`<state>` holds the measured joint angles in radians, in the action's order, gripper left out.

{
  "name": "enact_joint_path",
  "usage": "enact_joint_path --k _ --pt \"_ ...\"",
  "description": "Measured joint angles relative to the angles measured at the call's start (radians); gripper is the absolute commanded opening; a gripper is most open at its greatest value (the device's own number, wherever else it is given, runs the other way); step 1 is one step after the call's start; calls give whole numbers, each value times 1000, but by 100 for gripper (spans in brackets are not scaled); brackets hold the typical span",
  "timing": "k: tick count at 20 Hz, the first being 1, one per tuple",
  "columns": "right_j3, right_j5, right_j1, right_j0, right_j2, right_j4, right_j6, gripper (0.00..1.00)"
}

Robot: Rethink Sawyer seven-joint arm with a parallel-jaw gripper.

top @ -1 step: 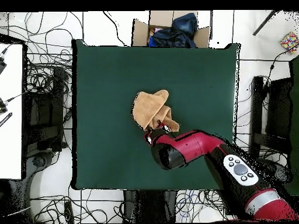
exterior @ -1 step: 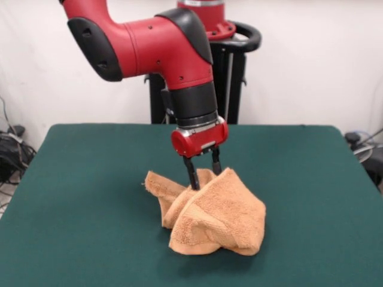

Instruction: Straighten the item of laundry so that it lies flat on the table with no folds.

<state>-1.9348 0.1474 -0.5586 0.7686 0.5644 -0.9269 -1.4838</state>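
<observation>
Green table [exterior @ -1 step: 72,197] bears the bunched towel [exterior @ -1 step: 215,218], peaked upward, gripper [exterior @ -1 step: 202,173] pinching its top fold.

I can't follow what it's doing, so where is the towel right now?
In the front view the towel lies bunched near the middle of the green table, directly under the arm's tool, whose fingers reach down into its top folds.

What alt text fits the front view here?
A red and black robot arm reaches down with its gripper into the top of a crumpled orange-tan towel, which sits heaped in folds on a dark green table. The two dark fingers stand slightly apart at the cloth.
</observation>
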Motion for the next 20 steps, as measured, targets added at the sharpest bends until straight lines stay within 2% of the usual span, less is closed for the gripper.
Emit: enact_joint_path --k 13,14,20 --pt "0 30 -37 32 16 0 0 100" --pt "0 35 -49 32 18 0 0 0" --pt "0 36 -63 34 19 1 0 0"
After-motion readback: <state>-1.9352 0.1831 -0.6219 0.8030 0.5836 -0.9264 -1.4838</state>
